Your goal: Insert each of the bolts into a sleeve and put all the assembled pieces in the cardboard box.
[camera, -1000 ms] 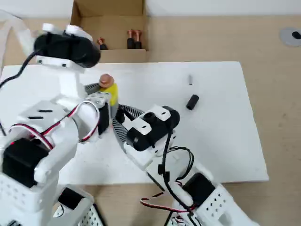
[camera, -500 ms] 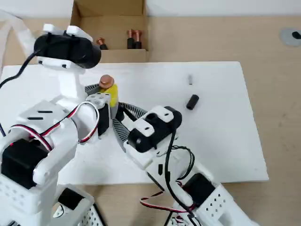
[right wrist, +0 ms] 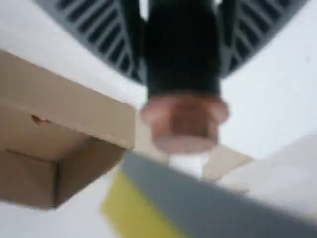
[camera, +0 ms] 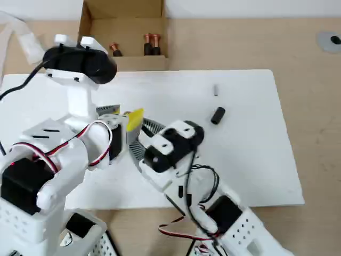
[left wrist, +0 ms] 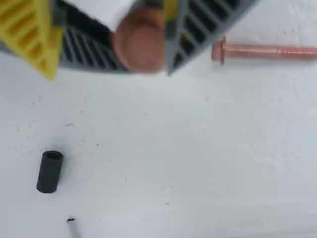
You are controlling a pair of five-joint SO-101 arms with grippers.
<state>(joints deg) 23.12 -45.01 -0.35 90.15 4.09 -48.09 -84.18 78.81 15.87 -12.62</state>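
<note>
The cardboard box (camera: 138, 63) stands open on the table (camera: 309, 106), against the far edge of the white board (camera: 256, 160) near the board's far left corner. The box holds three assembled pieces, each a copper bolt seated in a black sleeve: one piece (camera: 114, 49) toward the left wall and two pieces (camera: 151, 45) side by side near the right wall. The right gripper (right wrist: 182, 74) is over the left half of the board, with its grey ribbed fingers (right wrist: 94, 25) clamped on the held sleeve (right wrist: 182, 49). The inserted bolt (right wrist: 184, 124) sits in that sleeve with its copper head against the sleeve's end. The left gripper (camera: 130, 118) faces this assembly end-on. Its fingers are spread: the yellow finger (left wrist: 29, 34) stands apart from the copper head, and the gripper has hold of nothing. A loose bolt (left wrist: 265, 51) lies flat on the board just beside the two grippers. A loose sleeve (camera: 217, 115) lies on its side in the right half of the board, nearer the far edge than the near edge. A small dark piece (camera: 215, 90) lies close to the far edge, just beyond that sleeve; its type cannot be determined. A grey disc (camera: 327, 40) rests at the right edge of the table, well apart from the board.
</note>
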